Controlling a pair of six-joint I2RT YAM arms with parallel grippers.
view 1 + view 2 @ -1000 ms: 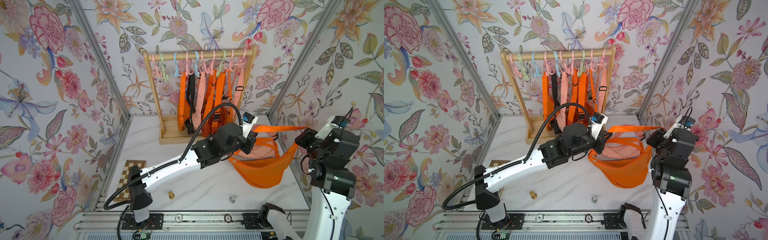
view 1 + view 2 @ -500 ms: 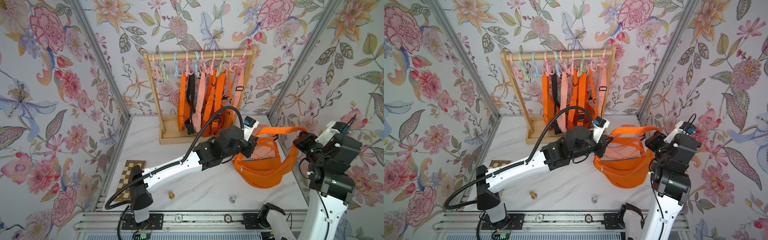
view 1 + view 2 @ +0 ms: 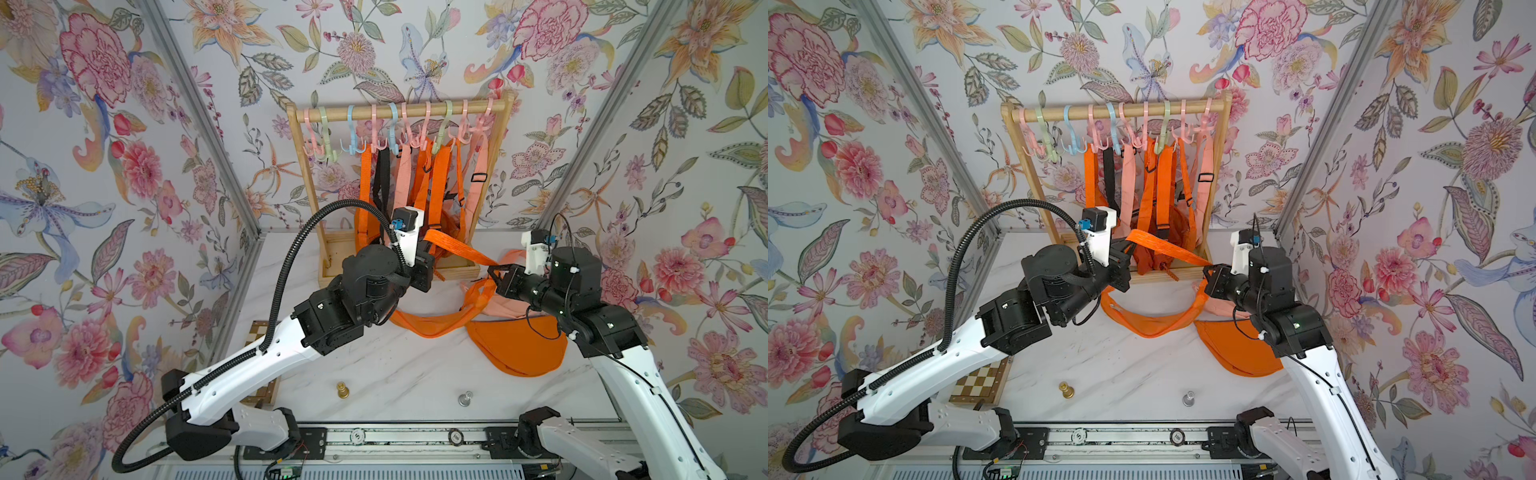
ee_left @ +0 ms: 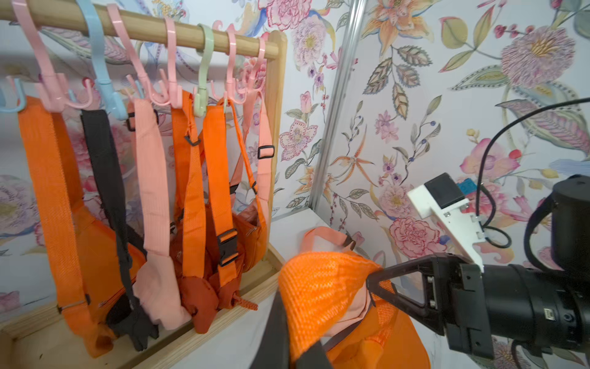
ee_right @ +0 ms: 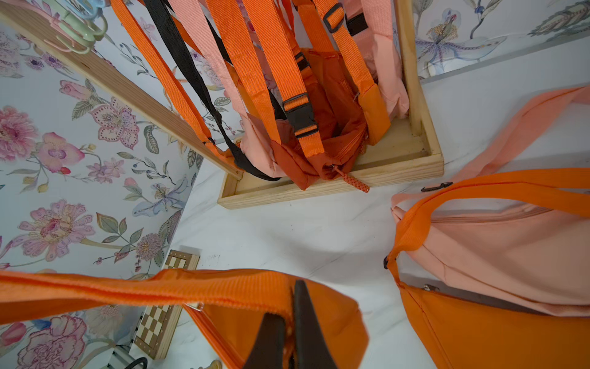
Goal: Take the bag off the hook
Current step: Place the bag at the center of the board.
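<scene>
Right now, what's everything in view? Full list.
Rack: one, pale wood, back of table.
Hooks: about ten, pink, blue and green, on the rack's rail.
Hanging bags: several, count unclear, orange and peach, one black strap, on the hooks.
Orange bag: one, off the hooks, hanging by its strap between both tools.
Peach bag: one, on table under right tool.
Second orange bag: one, on table by right arm.
Chessboard: one, brown and cream, table's front left.
Chess pieces: two, gold and silver, table front.
Table: one, white marble.
Left tool: black, shut on strap.
Right tool: black, shut on strap.
</scene>
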